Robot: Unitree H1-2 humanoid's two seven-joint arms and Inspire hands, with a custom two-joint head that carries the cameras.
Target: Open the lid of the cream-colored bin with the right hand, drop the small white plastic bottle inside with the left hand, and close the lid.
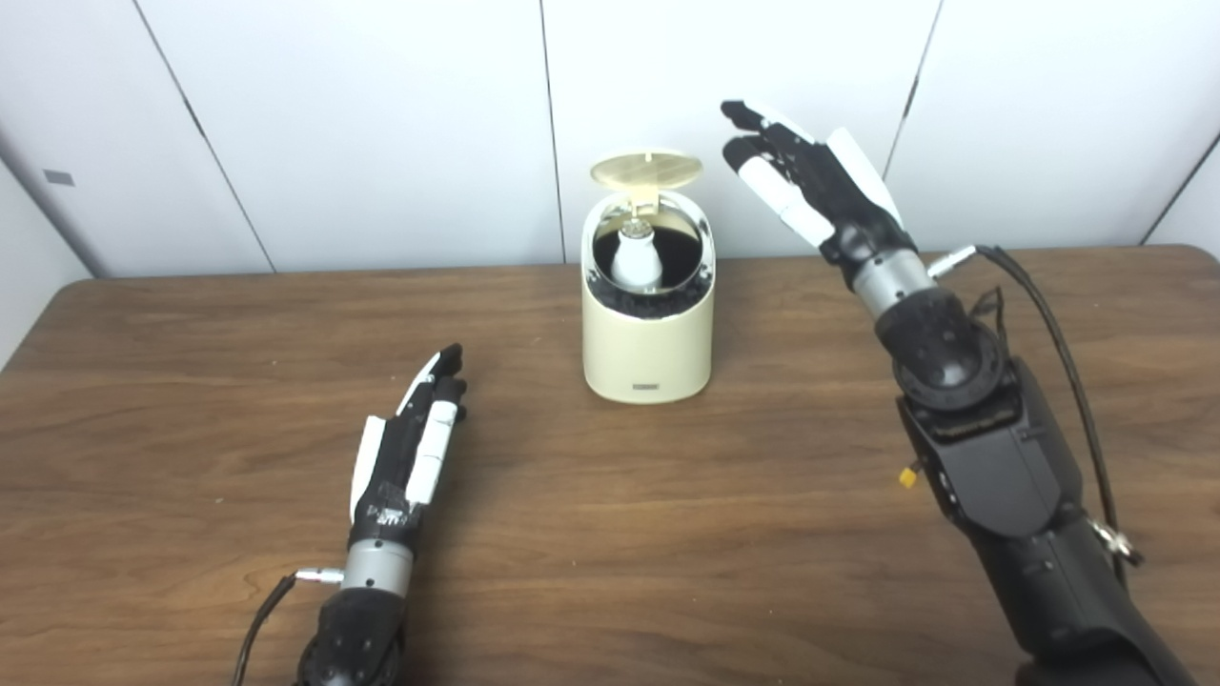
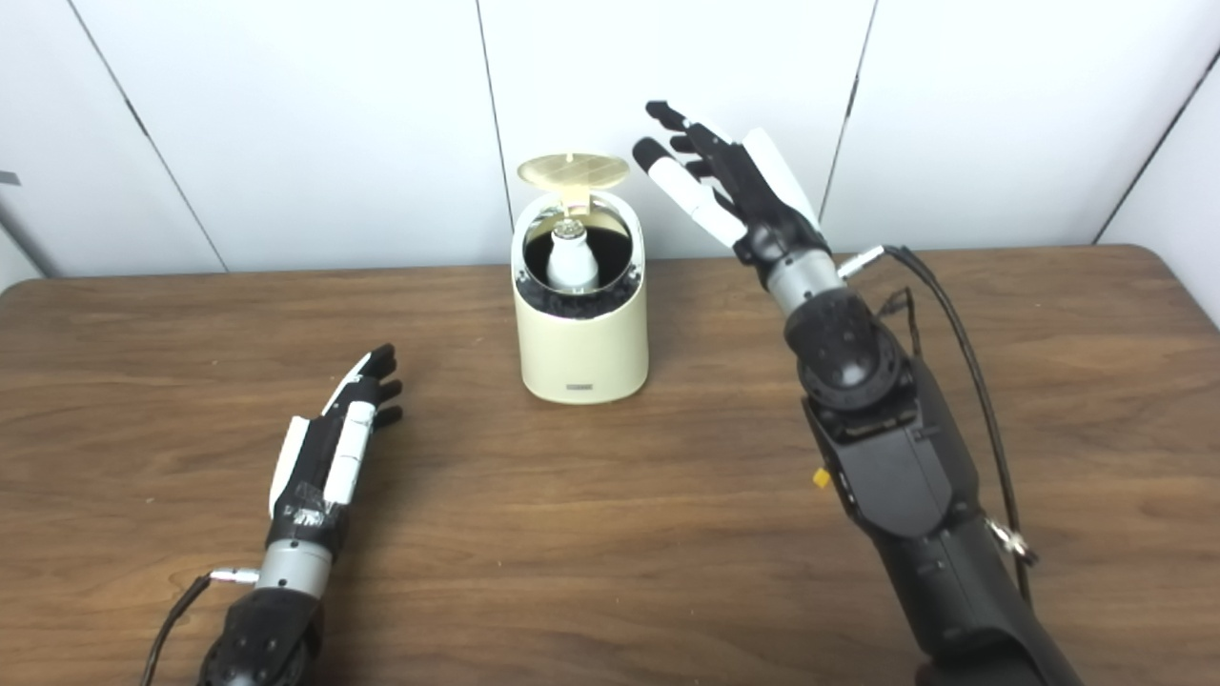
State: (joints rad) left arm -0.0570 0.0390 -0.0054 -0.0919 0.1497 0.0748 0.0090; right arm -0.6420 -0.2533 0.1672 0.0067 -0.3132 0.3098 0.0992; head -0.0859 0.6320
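Observation:
The cream-colored bin point(image 1: 648, 348) stands at the middle back of the table. Its round lid point(image 1: 646, 170) is tipped up on the rear hinge, so the dark inside shows. The small white plastic bottle point(image 1: 637, 255) stands inside the bin. My right hand point(image 1: 810, 181) hovers open in the air to the right of the lid, fingers stretched toward it and apart from it. My left hand point(image 1: 415, 443) lies low over the table, front left of the bin, open with straight fingers and nothing in it.
The brown wooden table point(image 1: 610, 534) spans the whole view, with its back edge against a white panelled wall point(image 1: 381, 124). Cables run along both forearms. Nothing else stands on the table.

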